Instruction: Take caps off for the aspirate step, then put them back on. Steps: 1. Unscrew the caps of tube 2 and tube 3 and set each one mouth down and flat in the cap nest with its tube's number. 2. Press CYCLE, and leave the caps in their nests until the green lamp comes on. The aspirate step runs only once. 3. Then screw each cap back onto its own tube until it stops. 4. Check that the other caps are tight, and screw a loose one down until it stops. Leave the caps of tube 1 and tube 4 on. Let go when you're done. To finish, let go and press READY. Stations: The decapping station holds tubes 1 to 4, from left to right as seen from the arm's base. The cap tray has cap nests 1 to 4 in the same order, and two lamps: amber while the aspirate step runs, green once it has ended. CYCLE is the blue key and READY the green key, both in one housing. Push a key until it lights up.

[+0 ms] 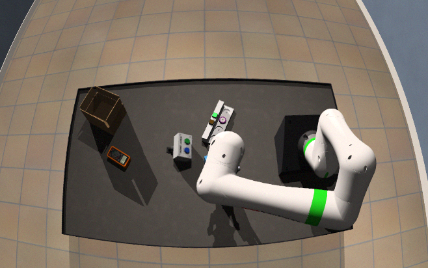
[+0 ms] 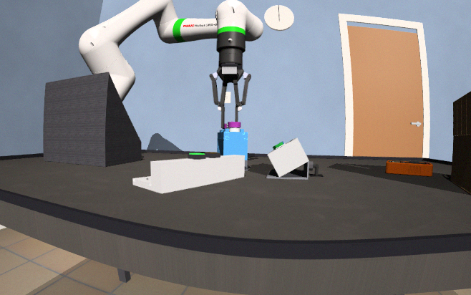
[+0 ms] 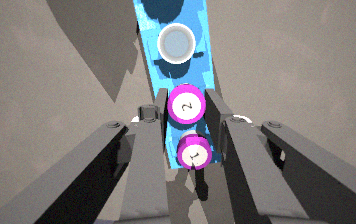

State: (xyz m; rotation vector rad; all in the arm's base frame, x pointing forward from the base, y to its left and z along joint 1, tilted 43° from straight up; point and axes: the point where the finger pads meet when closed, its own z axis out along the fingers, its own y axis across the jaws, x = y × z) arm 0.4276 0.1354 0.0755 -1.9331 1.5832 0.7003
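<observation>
Decapping station [image 1: 205,158] almost wholly under the arm in the top view; key lettering unreadable
</observation>
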